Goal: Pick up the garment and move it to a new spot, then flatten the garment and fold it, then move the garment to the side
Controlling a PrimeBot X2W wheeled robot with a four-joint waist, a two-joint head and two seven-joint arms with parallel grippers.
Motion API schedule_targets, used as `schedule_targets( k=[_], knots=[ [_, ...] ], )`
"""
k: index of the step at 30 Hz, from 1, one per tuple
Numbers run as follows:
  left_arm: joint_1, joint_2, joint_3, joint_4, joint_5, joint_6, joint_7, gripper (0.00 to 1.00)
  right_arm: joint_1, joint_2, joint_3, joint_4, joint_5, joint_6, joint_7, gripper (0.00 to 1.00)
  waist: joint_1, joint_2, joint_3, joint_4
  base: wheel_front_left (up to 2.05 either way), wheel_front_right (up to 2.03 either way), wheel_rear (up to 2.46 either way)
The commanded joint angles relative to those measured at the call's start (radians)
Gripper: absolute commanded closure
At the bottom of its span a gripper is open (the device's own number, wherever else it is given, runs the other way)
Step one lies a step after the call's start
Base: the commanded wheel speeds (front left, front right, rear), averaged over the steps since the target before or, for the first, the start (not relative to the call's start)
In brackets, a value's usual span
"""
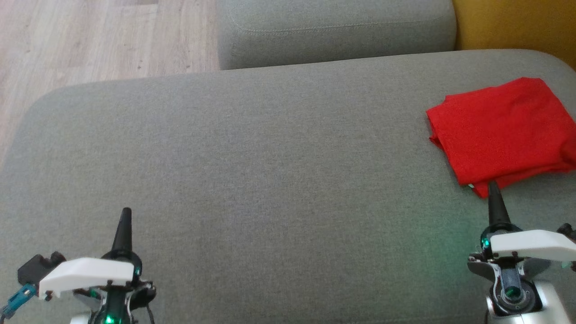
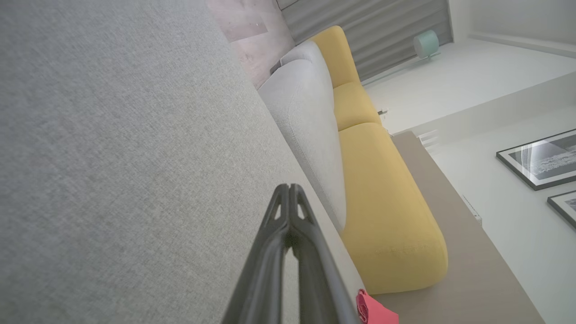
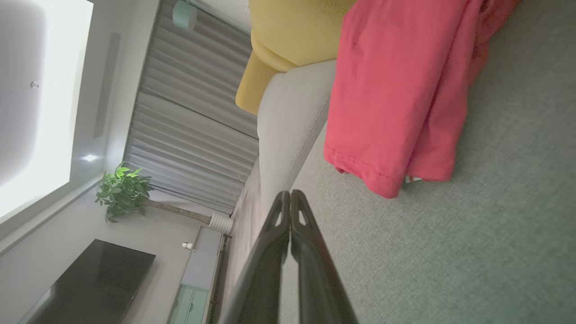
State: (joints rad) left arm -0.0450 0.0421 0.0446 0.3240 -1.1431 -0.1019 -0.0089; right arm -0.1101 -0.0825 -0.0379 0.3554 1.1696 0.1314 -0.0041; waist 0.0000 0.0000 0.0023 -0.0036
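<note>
A red garment [image 1: 504, 130] lies folded into a rough rectangle on the far right of the grey sofa seat [image 1: 252, 166]. In the right wrist view the same garment [image 3: 396, 90] shows its hemmed edge just beyond my fingertips. My right gripper [image 1: 494, 186] is shut and empty, its tip just short of the garment's near corner. At the lower left my left gripper [image 1: 126, 213] is also shut with nothing in it, far from the cloth. A small corner of the garment [image 2: 373, 310] peeks past the left gripper [image 2: 288, 189] in the left wrist view.
A grey back cushion [image 1: 333, 31] runs along the far edge of the seat, with a yellow cushion [image 1: 517, 22] to its right. Wooden floor [image 1: 90, 40] lies beyond the seat's left corner. The seat's wide middle and left are bare fabric.
</note>
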Motion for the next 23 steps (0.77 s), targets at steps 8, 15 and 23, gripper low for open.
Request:
schedule_targets(
  k=[8,15,23],
  knots=[
    [-0.058,0.008,0.037,-0.047,-0.114,-0.012,0.032,1.00,-0.014,0.004,-0.009,-0.056,0.110,-0.001,0.029,1.00,0.0000,0.0000,0.000,0.001,0.00,0.00,0.00],
    [-0.059,0.008,0.044,-0.054,-0.194,-0.016,0.052,1.00,-0.010,0.011,-0.024,-0.069,0.184,-0.001,0.049,1.00,0.0000,0.0000,0.000,0.001,0.00,0.00,0.00],
    [-0.060,0.008,0.052,-0.061,-0.273,-0.019,0.073,1.00,-0.007,0.017,-0.039,-0.081,0.258,-0.001,0.069,1.00,0.0000,0.0000,0.000,0.002,0.00,0.00,0.00]
  ],
)
